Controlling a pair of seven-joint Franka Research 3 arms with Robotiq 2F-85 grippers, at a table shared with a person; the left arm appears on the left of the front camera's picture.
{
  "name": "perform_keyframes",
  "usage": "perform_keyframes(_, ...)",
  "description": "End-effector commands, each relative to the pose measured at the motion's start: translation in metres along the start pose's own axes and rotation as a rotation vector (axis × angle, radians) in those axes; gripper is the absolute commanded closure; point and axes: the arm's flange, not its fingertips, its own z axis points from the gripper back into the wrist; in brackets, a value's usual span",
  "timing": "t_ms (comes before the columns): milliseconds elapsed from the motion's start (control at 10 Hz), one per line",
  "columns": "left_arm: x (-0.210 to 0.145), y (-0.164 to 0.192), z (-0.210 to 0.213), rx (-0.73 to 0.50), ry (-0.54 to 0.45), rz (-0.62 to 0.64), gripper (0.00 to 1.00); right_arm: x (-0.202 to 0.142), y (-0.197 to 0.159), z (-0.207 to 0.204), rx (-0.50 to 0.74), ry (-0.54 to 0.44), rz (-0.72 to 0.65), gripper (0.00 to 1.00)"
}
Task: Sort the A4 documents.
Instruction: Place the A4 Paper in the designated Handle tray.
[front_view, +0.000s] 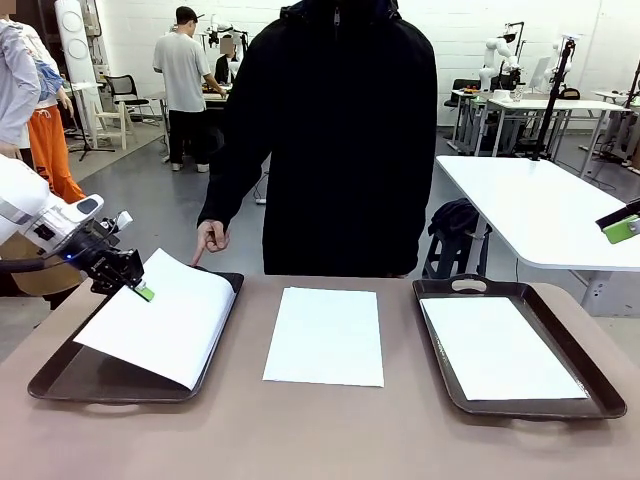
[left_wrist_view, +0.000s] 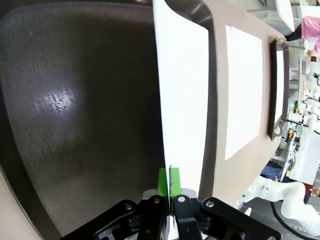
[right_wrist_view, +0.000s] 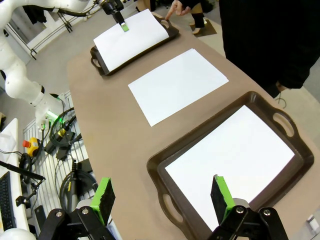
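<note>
Brown counter (front_view: 300, 440), two dark brown trays with handles, one at each end, and three white sheets.

Left tray (front_view: 70, 378), left end of counter: one sheet (front_view: 160, 315) is over it but not lying flat. The left gripper (front_view: 145, 292) is clamped on that sheet's left edge, the green pads pinched together on the paper. The gripped side is raised and the sheet slants down toward the tray's right side. In the left wrist view the paper runs edge-on out of the gripper (left_wrist_view: 170, 180) above the bare, dark tray floor (left_wrist_view: 75, 125). Cannot tell whether the low edge touches the floor.

Right tray (front_view: 530, 408), right end of counter: one sheet (front_view: 500, 350) lies flat inside, within the rim.

Middle sheet (front_view: 325, 335): flat on the bare counter between the trays, apart from both.

Right gripper (right_wrist_view: 162, 192): fingers wide apart, holding nothing, high above the near edge of the right tray.

Person's hand (front_view: 210, 240): at the counter's far edge, one finger pointing down just beside the far right corner of the left tray.
</note>
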Motion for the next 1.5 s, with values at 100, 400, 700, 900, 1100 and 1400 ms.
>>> perform_keyframes(100,-0.005,0.012,0.002,0.098,-0.012,0.087,0.99,0.0,0.0,-0.001,-0.001,-0.001,0.001,0.0)
perform_keyframes(400,-0.006,0.015,0.004,0.125,-0.019,0.094,0.99,0.0,0.0,-0.001,-0.001,-0.001,0.001,0.0)
perform_keyframes(700,0.0,0.016,0.001,0.143,-0.016,0.091,0.99,0.0,0.0,-0.001,-0.001,-0.001,0.001,0.0)
perform_keyframes(900,0.005,0.019,-0.003,0.151,-0.018,0.111,0.99,0.0,0.0,-0.001,-0.001,-0.001,0.001,0.0)
perform_keyframes(1100,0.007,0.019,-0.002,0.148,-0.009,0.1,0.81,0.0,0.0,-0.001,-0.001,-0.001,0.001,0.0)
perform_keyframes(1400,0.004,0.016,0.002,0.169,-0.009,0.087,0.6,0.0,0.0,-0.001,-0.001,-0.001,0.001,0.0)
